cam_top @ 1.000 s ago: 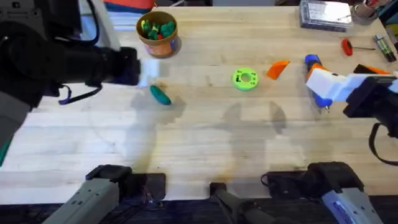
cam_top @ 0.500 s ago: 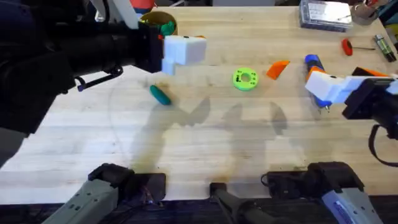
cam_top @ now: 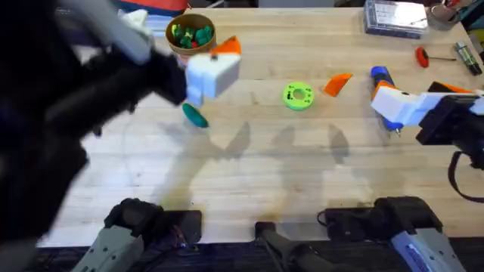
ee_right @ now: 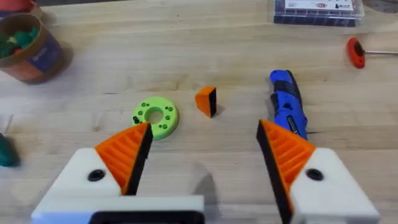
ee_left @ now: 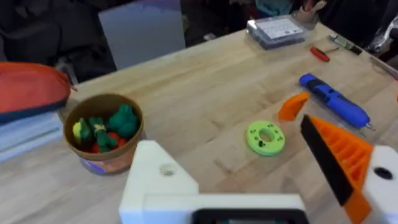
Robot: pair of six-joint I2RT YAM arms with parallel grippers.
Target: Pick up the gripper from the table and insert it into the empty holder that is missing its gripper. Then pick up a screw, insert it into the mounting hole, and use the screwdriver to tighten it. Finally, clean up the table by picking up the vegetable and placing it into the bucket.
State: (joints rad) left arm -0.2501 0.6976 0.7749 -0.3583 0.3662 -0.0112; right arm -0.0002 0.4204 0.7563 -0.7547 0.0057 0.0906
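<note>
Three views of one wooden table

Overhead looks down and forward from above the bases; both wrist views look low across it, sharing the green disc.

Left gripper: white blocky bases with round screw holes; one base carries an orange ribbed wedge with a black face, the other is bare. Right gripper: both white bases carry orange ribbed wedges. Arms black, with black cables; bases grey.
</note>
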